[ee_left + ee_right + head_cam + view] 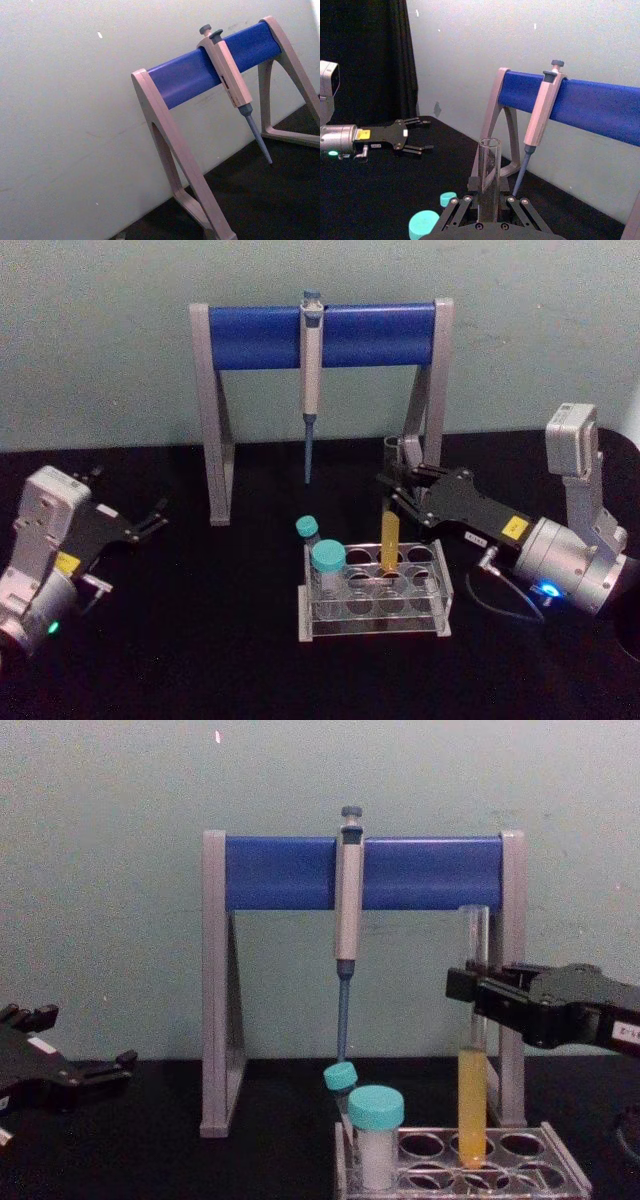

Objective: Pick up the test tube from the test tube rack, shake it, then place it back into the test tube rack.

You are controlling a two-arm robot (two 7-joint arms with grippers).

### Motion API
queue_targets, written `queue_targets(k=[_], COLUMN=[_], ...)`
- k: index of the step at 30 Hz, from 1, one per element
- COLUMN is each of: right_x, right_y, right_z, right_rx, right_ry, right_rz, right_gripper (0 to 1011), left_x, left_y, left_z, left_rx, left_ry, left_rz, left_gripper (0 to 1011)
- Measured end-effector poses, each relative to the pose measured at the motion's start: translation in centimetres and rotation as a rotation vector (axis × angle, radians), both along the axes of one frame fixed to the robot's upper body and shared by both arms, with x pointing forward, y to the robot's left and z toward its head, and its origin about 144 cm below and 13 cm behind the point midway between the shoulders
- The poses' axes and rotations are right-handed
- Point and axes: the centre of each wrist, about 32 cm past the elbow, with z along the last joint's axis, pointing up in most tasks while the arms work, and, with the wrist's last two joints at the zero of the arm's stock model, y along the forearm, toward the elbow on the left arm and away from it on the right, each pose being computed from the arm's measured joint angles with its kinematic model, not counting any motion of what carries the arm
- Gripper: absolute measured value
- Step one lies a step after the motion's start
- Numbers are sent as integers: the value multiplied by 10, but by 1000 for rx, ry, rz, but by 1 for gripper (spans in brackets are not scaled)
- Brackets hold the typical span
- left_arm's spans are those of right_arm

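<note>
Right gripper (395,490) clamped on test tube (472,1090), base in test tube rack (575,1172). Left gripper (152,518) parked, fingers apart. Chest view shows us yellow liquid; right wrist view, clear top.

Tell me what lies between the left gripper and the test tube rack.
In the head view, only bare black table lies between the left gripper and the test tube rack; the pipette stand stands farther back.
</note>
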Motion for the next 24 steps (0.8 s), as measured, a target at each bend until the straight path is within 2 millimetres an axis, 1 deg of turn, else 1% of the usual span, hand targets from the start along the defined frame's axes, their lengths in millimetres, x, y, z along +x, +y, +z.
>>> queue_targets(k=[24], right_x=[4], right_y=[2], right_z=[-8], right_rx=[-29], right_ry=[39], right_rz=[-2], right_gripper=[232], left_x=[0], left_y=[0], left_z=[0], left_rx=[0], left_ry=[0], left_rz=[0], left_gripper=[1001])
